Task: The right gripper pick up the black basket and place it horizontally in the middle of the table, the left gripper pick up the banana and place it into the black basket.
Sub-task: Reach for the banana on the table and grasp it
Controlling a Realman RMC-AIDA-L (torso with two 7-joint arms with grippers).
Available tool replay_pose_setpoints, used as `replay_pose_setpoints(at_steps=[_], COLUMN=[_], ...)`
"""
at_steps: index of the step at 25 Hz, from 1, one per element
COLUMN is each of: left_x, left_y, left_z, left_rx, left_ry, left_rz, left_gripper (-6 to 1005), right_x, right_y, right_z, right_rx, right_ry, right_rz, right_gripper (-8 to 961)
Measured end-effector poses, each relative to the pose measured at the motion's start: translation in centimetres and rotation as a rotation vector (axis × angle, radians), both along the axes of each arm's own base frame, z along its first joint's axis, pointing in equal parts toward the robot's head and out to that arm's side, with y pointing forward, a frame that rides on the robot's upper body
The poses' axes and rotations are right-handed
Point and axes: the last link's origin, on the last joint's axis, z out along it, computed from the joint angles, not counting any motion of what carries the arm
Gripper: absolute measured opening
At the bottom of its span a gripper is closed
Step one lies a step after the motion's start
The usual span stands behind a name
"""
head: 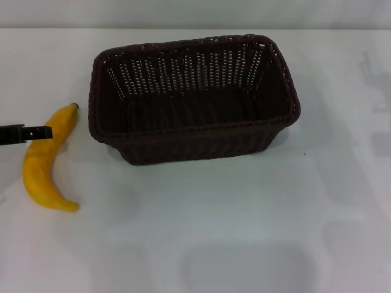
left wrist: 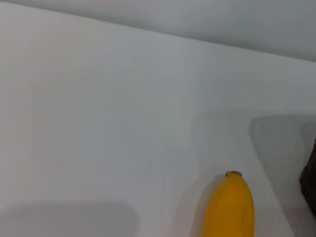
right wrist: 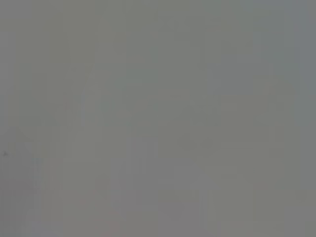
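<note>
The white smooth tabletop (head: pixel 244 213) lies open in front of and to the right of the dark woven wicker basket (head: pixel 192 97), whose open top is unobstructed. A narrow strip of bare table separates the basket's left wall from the curved yellow banana (head: pixel 46 162). The thin black left gripper finger (head: pixel 27 133) overlaps the banana's upper half from the left edge.
</note>
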Motion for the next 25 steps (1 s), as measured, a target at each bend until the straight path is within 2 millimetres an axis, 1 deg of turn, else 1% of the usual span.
replay_pose_setpoints(at_steps=[12, 25], left_x=[-0.6, -0.4], left_y=[0.4, 1.2], left_z=[-0.8, -1.6], left_rx=[-0.009, -0.027], left_ry=[-0.005, -0.007], left_rz=[0.011, -0.019], left_gripper=[875, 875], right_x=[0.1, -0.2], right_y=[0.1, 0.2], right_z=[0.0, 0.0], right_rx=[-0.003, -0.003], right_ry=[-0.005, -0.004], right_rz=[-0.004, 0.004], right_gripper=[575, 569])
